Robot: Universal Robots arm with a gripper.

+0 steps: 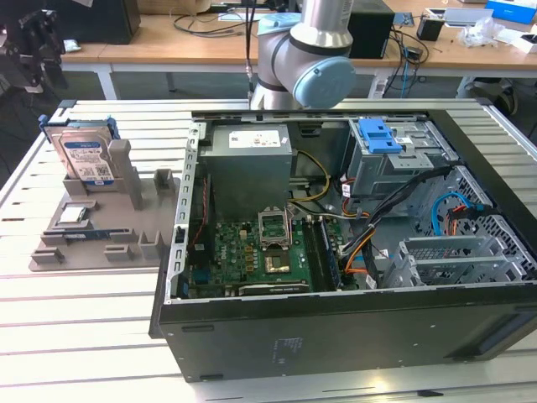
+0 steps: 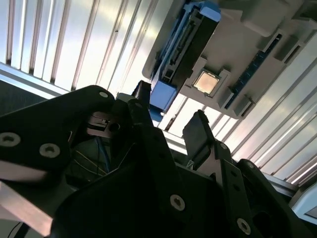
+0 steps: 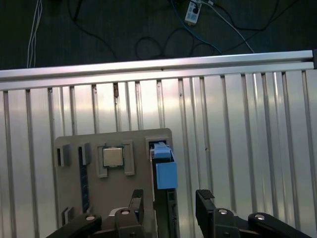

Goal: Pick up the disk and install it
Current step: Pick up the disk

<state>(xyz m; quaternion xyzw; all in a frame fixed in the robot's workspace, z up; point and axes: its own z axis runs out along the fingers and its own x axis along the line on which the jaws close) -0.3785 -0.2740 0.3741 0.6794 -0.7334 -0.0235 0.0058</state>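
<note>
Silver-grey disk (image 1: 84,155) w/ white-blue label, blue frame, stands on edge in grey holder (image 1: 138,222); I see pincer (image 3: 171,197) above holder, jaws wide apart, nothing held.

Looked like a robotics lab/workshop to me: my arm (image 1: 306,50) hung over a ribbed metal bench (image 1: 84,336) w/ an opened PC (image 1: 336,336) & a grey parts rack (image 1: 147,227) on it; desks (image 1: 168,50) behind were strewn w/ cables (image 1: 201,21) & gear; wires (image 3: 163,39) trailed on the floor.
</note>
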